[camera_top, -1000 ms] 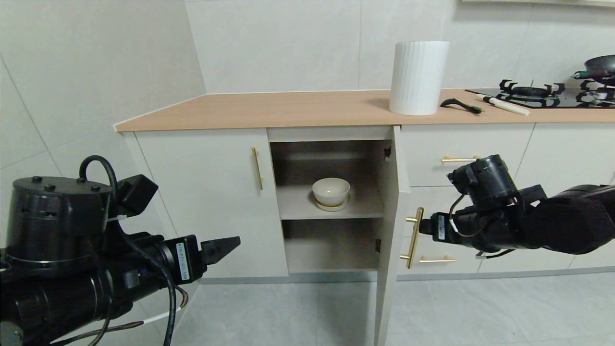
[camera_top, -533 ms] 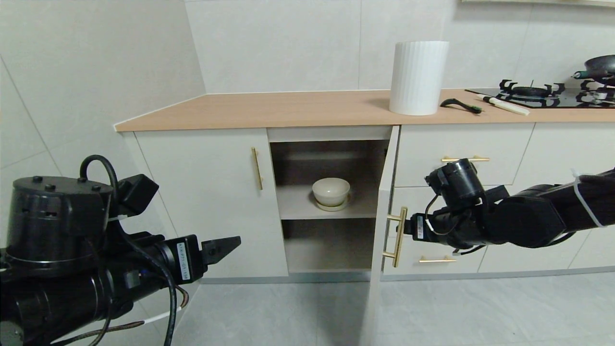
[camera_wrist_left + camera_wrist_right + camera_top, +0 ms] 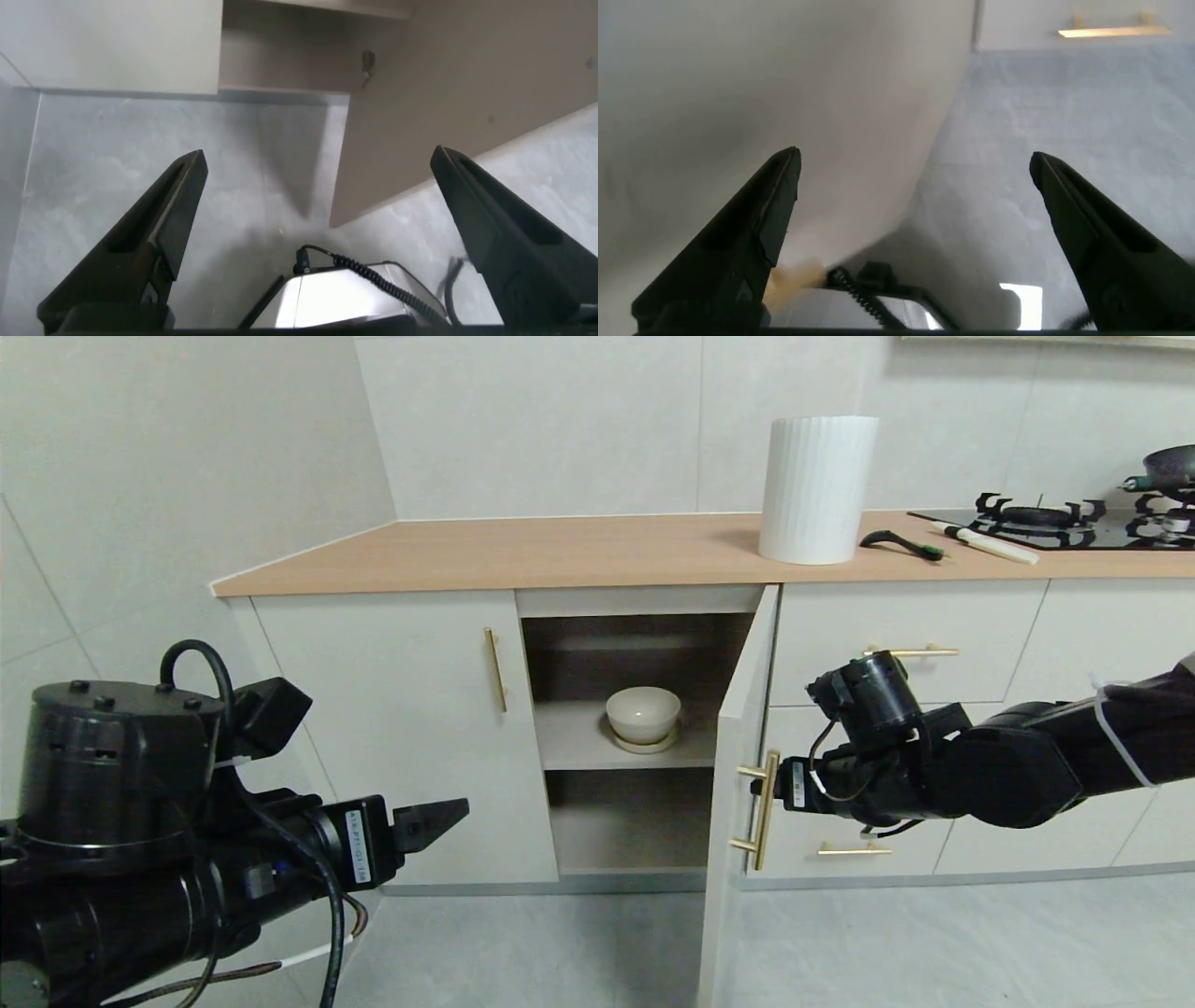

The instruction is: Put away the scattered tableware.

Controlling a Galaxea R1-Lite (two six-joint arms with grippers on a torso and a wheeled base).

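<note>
Bowl [image 3: 642,712]: cream, sitting on a small plate [image 3: 642,745] on the upper shelf [image 3: 579,747] inside the cabinet [image 3: 644,599].
Cabinet door [image 3: 733,747]: partway open, its gold handle [image 3: 761,812] on the outer face.
Right gripper [image 3: 777,784]: at the gold handle, fingers spread wide, clamping nothing.
Left gripper [image 3: 431,821]: low, left of the cabinet, well apart from it, released and empty.
Surface [image 3: 523,551]: carries a white ribbed container [image 3: 817,490] above the door.

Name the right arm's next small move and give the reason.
Probably swing the cabinet door shut with the right gripper: the bowl already sits on the shelf inside, the door stands partly open, and the gripper is at its handle.
</note>
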